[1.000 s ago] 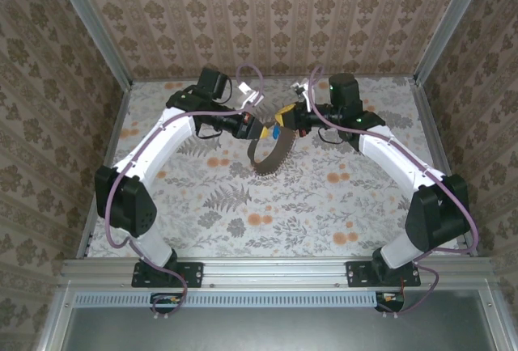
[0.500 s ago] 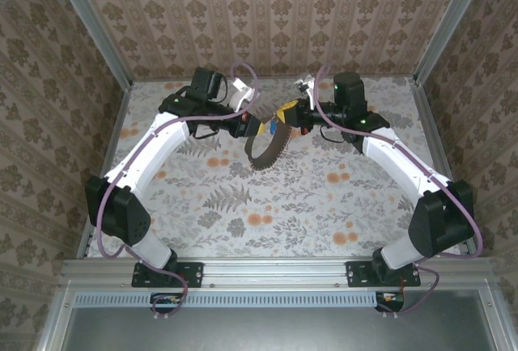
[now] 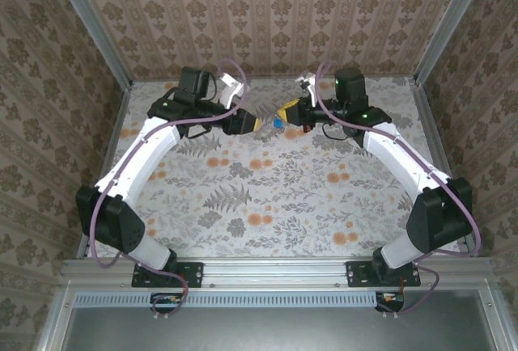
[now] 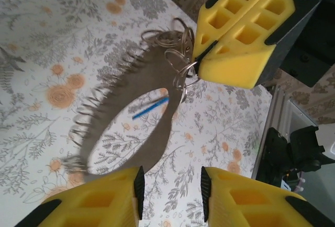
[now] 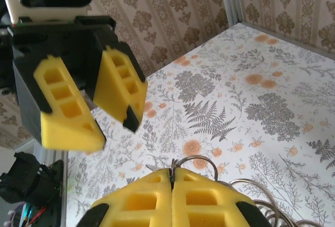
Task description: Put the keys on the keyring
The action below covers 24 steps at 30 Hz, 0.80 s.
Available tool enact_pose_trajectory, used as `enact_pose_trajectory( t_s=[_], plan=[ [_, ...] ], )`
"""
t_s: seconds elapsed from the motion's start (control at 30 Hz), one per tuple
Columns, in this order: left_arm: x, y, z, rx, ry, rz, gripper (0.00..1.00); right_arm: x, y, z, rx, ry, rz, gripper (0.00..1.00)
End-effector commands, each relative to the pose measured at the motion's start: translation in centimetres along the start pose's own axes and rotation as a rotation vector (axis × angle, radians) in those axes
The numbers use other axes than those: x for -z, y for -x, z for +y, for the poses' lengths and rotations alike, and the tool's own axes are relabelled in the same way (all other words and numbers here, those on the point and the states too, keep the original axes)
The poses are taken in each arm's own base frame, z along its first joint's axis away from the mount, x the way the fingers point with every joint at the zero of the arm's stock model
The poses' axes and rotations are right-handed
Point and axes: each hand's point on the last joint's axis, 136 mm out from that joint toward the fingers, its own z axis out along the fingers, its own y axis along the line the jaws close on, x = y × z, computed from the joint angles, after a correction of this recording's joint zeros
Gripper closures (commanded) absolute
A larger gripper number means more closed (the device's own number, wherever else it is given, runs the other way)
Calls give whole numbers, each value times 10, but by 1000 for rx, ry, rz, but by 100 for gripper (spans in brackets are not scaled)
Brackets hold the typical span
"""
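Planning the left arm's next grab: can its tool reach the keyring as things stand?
Probably yes. The left tool stands open facing the keyring, which hangs from the shut right tool with nothing between them. It is blurred, so it may be swinging.

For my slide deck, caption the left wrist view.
Right gripper shut on the hanging keyring; left gripper open beside it.

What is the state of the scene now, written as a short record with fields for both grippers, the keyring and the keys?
left gripper: open, holding nothing
right gripper: shut on the keyring
keyring: hangs from the right gripper, blurred
keys: blue streak beside the keyring, too blurred to tell if attached
table: floral cloth
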Motion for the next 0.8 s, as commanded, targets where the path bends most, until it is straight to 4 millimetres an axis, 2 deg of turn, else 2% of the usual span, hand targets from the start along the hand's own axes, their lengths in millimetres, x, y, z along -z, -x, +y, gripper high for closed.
enact_pose_trajectory(
  t_s=[0.0, 0.2, 0.33, 0.53, 0.77],
  plan=[
    [14, 11, -6, -75, -16, -59, 64, 4, 8, 18, 25, 90, 31, 100],
    [15, 18, -22, -188, -109, -91, 63, 4, 7, 24, 4, 144, 120, 100],
    [13, 28, -22, -253, -124, -117, 63, 3, 8, 26, -16, 170, 152, 100],
    [12, 31, -28, -315, -219, -141, 65, 4, 10, 28, -26, 179, 197, 100],
    [-1, 29, -29, -302, -325, -136, 72, 3, 7, 24, -15, 156, 208, 100]
  ],
)
